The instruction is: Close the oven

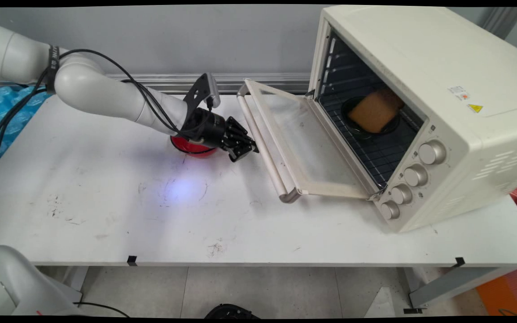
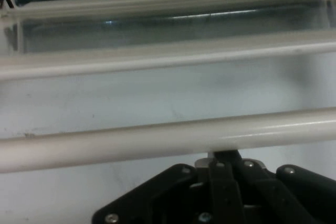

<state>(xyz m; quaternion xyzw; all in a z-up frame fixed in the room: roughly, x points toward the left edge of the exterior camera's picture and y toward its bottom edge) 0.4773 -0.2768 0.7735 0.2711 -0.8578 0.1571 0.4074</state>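
My black gripper (image 1: 244, 151) is shut with nothing in it, its tips right beside the cream handle bar (image 1: 263, 143) of the oven's lowered door (image 1: 303, 139). In the hand view the handle bar (image 2: 157, 137) crosses just above my joined fingertips (image 2: 223, 157), and I cannot tell whether they touch it. Beyond the bar lies the door's glass pane (image 2: 157, 98). A red bowl (image 1: 193, 148) sits on the table, partly hidden under my wrist. The cream toaster oven (image 1: 442, 89) stands open at the right, with a brown slab (image 1: 375, 110) resting on a black bowl (image 1: 366, 132) on its rack.
Several knobs (image 1: 415, 175) line the oven's front right panel. Blue bubble wrap (image 1: 2, 107) lies at the table's far left edge. Black cables (image 1: 106, 63) hang along the arm. The white table (image 1: 151, 215) stretches to the near edge in front of me.
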